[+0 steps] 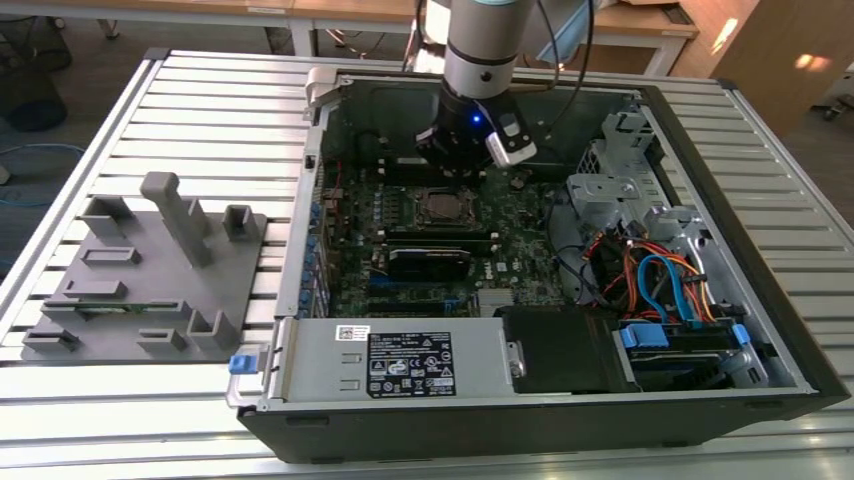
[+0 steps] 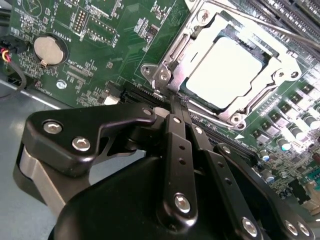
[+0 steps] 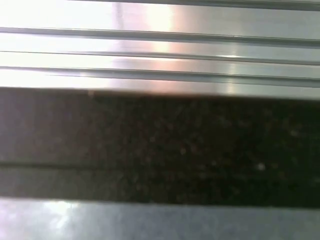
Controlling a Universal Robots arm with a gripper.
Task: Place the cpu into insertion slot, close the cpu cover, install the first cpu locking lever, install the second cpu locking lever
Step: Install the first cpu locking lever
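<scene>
The cpu lies flat in the insertion slot on the green motherboard, its pale metal top showing through the window of the cpu cover. The silver cover frame lies down over the chip. A thin metal lever rod runs along the socket's far side. My gripper is shut, with its black fingers pressed together. The tips sit at the socket's near corner, beside a screw post. In the exterior view the gripper hangs just behind the socket, inside the open case.
A labelled power supply box lies along the case's front edge. Drive cage and coloured cables fill the exterior view's right. A grey fixture block stands on the slatted table. A coin battery sits on the board.
</scene>
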